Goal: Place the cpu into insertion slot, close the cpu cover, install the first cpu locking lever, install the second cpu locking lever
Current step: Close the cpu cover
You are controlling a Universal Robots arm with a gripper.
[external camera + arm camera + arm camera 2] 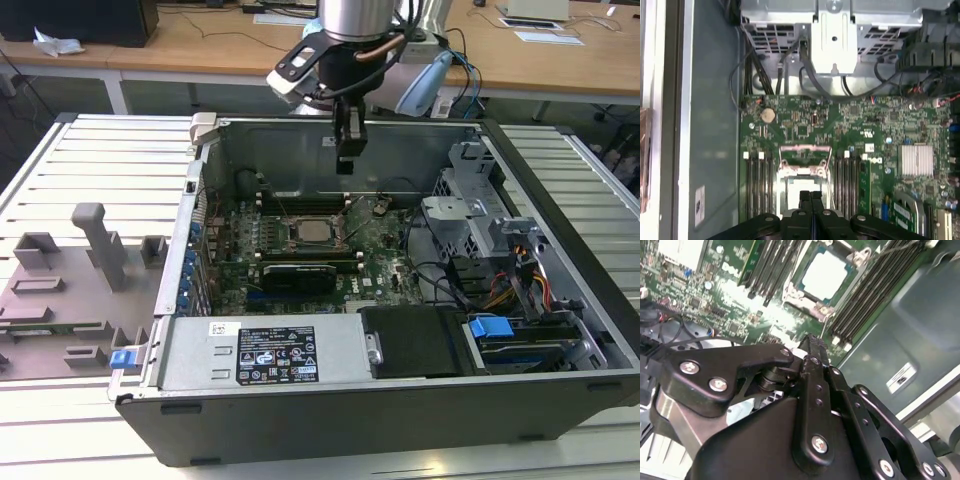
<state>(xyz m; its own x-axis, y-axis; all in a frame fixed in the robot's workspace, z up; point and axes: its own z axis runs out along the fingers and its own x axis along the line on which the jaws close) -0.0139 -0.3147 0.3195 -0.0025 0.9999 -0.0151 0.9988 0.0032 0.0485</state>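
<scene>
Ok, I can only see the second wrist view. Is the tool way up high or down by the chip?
Observer: Up high. In the exterior view the tool hangs above the motherboard, not touching the cpu.
Operator: What's next to the computer?
Observer: A grey holder with upright posts sits on the table, at the exterior view's left of the computer case.

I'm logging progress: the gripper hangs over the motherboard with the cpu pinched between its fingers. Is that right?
Not quite. The gripper does hang over the motherboard, but it is shut on nothing; the cpu lies in the insertion slot, as the second wrist view shows.
</scene>
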